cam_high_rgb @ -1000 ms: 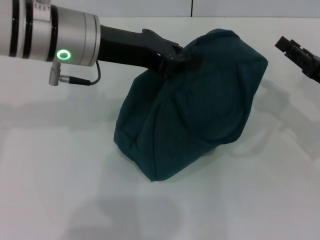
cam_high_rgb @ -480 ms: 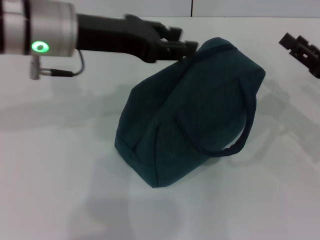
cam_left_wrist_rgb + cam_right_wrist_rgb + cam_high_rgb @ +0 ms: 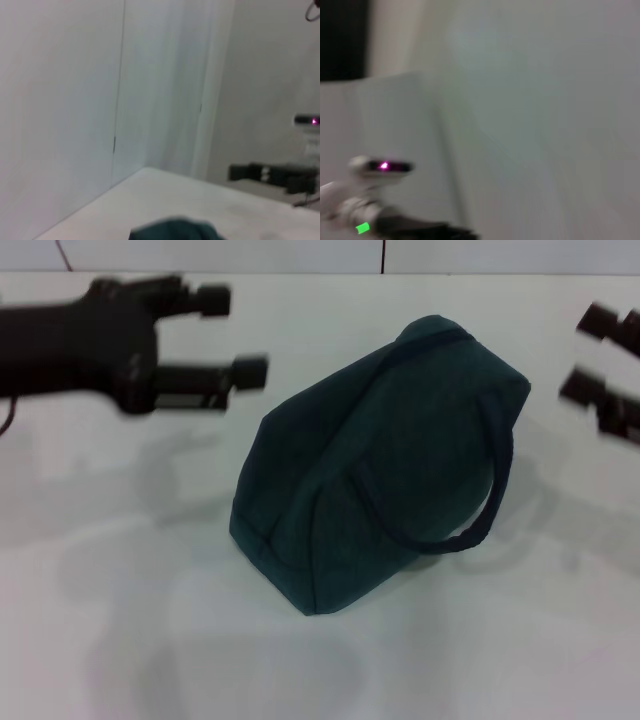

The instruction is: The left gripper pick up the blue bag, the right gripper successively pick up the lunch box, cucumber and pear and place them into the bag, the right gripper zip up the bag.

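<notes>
**Operator:** Describe the work surface.

**Technician:** A plain white table (image 3: 120, 640) runs back to a pale panelled wall. The blue bag (image 3: 385, 455) lies on the table near the middle, tipped on its side, with one loop handle (image 3: 470, 530) draped over its near face. The lunch box, cucumber and pear are not visible anywhere, and the bag bulges as if loaded. I cannot see whether the zipper is closed.

**Operator:** What has changed in the last second?

**Technician:** One second ago the left gripper (image 3: 245, 335) was clamped on the top edge of the bag. Half a second ago it was just off that edge. It now stands well apart from the bag, to its left and slightly behind, with the two fingers clearly spread and nothing between them. The bag has settled flat on the table and no longer hangs from the grip.

**Operator:** And the other arm?

**Technician:** The right gripper (image 3: 598, 355) is at the right edge of the head view, clear of the bag, fingers apart and empty.

**Operator:** Meaning for the task?

**Technician:** Both arms have released, so the sequence looks finished or nearly so.
</notes>
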Robot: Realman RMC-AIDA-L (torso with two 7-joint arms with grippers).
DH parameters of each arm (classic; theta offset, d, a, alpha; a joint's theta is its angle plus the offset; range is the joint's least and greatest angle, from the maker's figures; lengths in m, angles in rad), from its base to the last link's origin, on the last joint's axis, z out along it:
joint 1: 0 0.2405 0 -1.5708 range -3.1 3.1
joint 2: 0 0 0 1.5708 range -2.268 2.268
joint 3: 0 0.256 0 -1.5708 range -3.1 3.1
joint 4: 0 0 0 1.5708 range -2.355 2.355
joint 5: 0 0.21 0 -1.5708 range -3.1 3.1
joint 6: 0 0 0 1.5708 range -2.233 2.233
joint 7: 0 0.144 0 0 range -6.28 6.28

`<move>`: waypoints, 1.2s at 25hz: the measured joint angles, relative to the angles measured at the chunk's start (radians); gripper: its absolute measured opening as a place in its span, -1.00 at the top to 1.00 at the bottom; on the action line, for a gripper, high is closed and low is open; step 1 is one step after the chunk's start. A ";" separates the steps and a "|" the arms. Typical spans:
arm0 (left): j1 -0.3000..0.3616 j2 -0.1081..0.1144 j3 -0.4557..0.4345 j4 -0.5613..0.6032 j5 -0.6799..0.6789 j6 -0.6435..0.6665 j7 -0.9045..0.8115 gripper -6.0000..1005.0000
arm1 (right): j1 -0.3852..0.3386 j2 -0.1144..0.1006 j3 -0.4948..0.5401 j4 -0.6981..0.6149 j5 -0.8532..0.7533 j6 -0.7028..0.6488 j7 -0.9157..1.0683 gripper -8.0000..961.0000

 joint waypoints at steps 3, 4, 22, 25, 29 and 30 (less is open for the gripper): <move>0.109 -0.001 -0.028 -0.037 -0.018 0.058 0.155 -0.64 | -0.025 -0.007 0.001 -0.075 -0.112 -0.065 -0.001 -0.85; 0.135 0.000 -0.028 -0.050 -0.015 0.065 0.194 -0.70 | -0.034 -0.005 0.002 -0.088 -0.146 -0.082 -0.008 -0.85; 0.173 0.002 -0.096 -0.641 0.250 0.018 0.679 -0.74 | -0.119 0.059 -0.006 0.134 -0.375 0.012 -0.267 -0.85; 0.159 0.003 -0.110 -0.675 0.269 0.015 0.692 -0.74 | -0.118 0.059 -0.007 0.167 -0.377 0.058 -0.299 -0.85; 0.157 0.003 -0.111 -0.681 0.284 0.015 0.695 -0.74 | -0.118 0.059 -0.007 0.169 -0.399 0.071 -0.305 -0.85; 0.157 0.003 -0.111 -0.681 0.288 0.015 0.695 -0.74 | -0.118 0.060 -0.008 0.169 -0.405 0.077 -0.308 -0.85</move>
